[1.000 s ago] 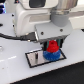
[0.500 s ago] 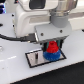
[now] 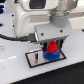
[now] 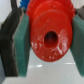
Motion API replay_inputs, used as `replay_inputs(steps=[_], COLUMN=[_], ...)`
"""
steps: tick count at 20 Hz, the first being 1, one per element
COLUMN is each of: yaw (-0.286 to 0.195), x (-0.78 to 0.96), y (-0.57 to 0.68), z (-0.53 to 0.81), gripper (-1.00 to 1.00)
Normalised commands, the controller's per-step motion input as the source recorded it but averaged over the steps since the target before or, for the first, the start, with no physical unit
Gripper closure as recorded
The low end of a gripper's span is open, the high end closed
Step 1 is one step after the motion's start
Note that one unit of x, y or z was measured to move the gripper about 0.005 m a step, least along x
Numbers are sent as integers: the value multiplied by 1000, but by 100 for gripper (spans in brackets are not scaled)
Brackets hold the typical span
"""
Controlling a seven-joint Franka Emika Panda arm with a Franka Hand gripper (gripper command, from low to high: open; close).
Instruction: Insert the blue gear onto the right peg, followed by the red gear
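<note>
The Franka arm's gripper (image 3: 50, 46) is clamped on the small round bright red plastic toothed disc, the red gear (image 3: 51, 47). In the wrist view the teal finger pads (image 4: 22, 47) press against both sides of this gear (image 4: 49, 36), and its dark centre hole faces the camera. In the exterior view the red gear sits directly above the flat round bright blue plastic toothed disc, the blue gear (image 3: 52, 55); whether the two touch cannot be told. The blue gear lies on the pale grey rectangular plate with a black rim (image 3: 35, 60), toward the exterior view's right end of it. The right peg is hidden under the gears. The plate rests on the white surface (image 3: 20, 72), in front of the arm's white body (image 3: 32, 17).
</note>
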Motion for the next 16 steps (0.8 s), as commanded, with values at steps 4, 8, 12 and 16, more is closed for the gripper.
replay_inputs(steps=[4, 8, 12, 16], yaw=[0, 0, 0, 0], x=[58, 269, 361, 426], y=[55, 4, -19, -21], z=[226, 34, -13, -2], gripper=[100, 100, 100, 100])
